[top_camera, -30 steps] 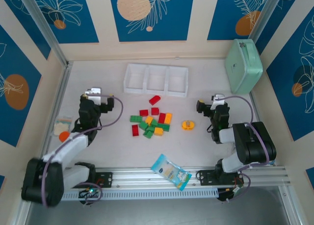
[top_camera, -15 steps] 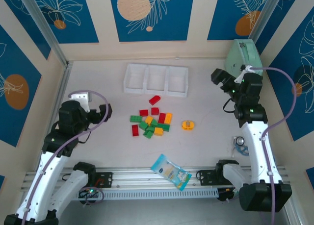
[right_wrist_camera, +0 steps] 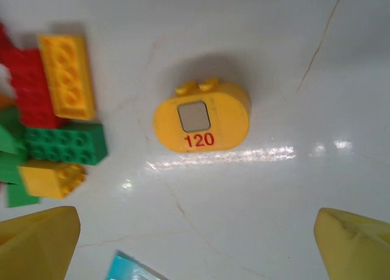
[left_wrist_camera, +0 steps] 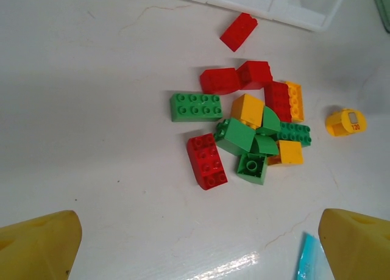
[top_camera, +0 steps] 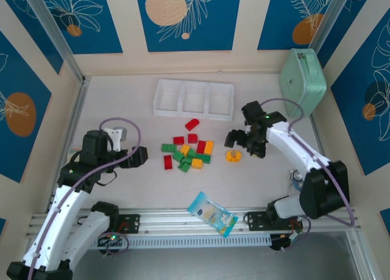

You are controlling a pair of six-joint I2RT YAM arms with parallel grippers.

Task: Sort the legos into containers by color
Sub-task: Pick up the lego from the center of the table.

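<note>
A: Top external, quick: where r the legos?
B: Loose heap, red, green & yellow-orange, mid table, in front of the white tray. One red brick lies apart, btwn heap & tray.
A: Claws?
B: Both wide, nothing held. The right gripper hangs over the round orange pc, which sits just right of the heap w/ "120" on its face. Right wrist vw: yellow fingers either side, not touching it. The left gripper is left of the heap, well apart.
A: Other stuff?
B: Blue-white packet at near edge, mint case at far right.
</note>
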